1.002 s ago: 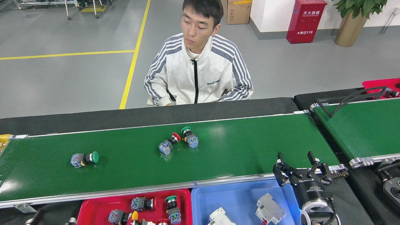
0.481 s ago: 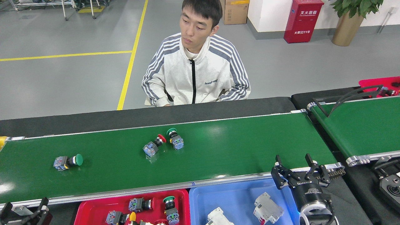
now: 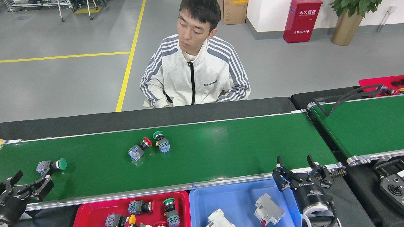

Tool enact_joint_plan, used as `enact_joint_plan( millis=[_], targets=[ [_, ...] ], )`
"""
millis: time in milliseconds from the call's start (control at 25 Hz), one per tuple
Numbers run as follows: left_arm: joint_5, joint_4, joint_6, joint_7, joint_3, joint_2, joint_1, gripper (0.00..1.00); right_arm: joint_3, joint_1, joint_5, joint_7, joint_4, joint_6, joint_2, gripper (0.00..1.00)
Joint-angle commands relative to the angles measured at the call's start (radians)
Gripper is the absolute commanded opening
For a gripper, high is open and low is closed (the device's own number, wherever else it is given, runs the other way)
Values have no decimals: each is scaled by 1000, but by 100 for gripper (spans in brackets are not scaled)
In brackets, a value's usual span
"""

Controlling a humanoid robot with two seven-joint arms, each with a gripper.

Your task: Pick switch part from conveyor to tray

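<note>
Three switch parts ride the conveyor, the green-capped switch just beyond the spread, empty left claw (right claw spread too), several already in the red tray.

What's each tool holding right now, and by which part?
Nothing. The left tool is open and empty, just short of the green-capped switch on the conveyor. The right tool is open, empty, at the conveyor's near rail.

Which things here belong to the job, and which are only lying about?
Job: conveyor; three switches on it, green, red, green; red tray; left gripper.
Lying about: blue tray, white parts, short belt, plant.
</note>
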Motion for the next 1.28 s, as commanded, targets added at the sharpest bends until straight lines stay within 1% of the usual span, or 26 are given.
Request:
enact_joint_plan(
  millis=[0, 160, 280, 441, 521, 561, 641, 721, 761, 801, 841, 881, 961, 1042, 1082, 1122, 1162, 1202, 1242],
  targets=[
    [0, 33, 1, 4, 3, 28, -36, 100, -1, -14, -1, 13, -14, -15, -9, 100],
    [-4, 148, 19, 4, -4, 51, -107, 100, -1, -17, 1, 16, -12, -50, -6, 100],
    [-4, 217, 38, 7, -36, 63, -144, 100, -1, -15, -1, 25, -12, -91, -3, 100],
    [-4, 257, 51, 8, -45, 63, -168, 100, -1, -15, -1, 27, -12, -93, -1, 100],
    [-4, 260, 99, 11, -48, 59, -182, 98, -1, -15, -1, 27, -12, -93, -1, 100],
    [-3, 260, 122, 11, -48, 53, -187, 95, -1, -14, -1, 27, -12, -93, -1, 100],
    [-1, 259, 127, 14, -51, 45, -187, 76, -1, -12, -1, 27, -12, -93, -1, 100],
    [-1, 245, 107, 37, -73, 30, -187, 61, -1, -11, -1, 27, -14, -93, -1, 100],
    [0, 222, 84, 59, -91, 17, -185, 53, -1, -7, -1, 24, -15, -93, -1, 100],
    [0, 184, 64, 74, -103, 7, -179, 49, -1, -6, -1, 21, -17, -93, -1, 100],
    [0, 112, 30, 80, -114, -19, -157, 47, -1, -4, -1, 21, -17, -91, -1, 100],
    [0, 15, -2, 80, -119, -53, -111, 47, -2, -4, -1, 19, -24, -88, -1, 100],
    [5, -216, -102, 80, -119, -99, 7, 47, -14, -1, -1, 21, -49, -82, -1, 100],
    [8, -402, -191, 79, -108, -141, 131, 48, -16, 8, -1, 21, -64, -82, 0, 100],
    [8, -490, -231, 77, -106, -177, 197, 50, -16, 12, -1, 19, -72, -82, 0, 100],
    [0, -573, -240, 73, -112, -217, 264, 58, -16, 23, -1, 19, -75, -84, 0, 100],
    [-4, -635, -240, 71, -117, -250, 324, 69, -14, 37, -1, 19, -78, -84, 0, 100],
    [-6, -681, -240, 71, -119, -276, 373, 89, -14, 49, -1, 19, -80, -84, 0, 100],
    [-6, -709, -240, 71, -119, -297, 407, 100, -13, 60, -1, 18, -81, -84, 0, 100]
  ],
)
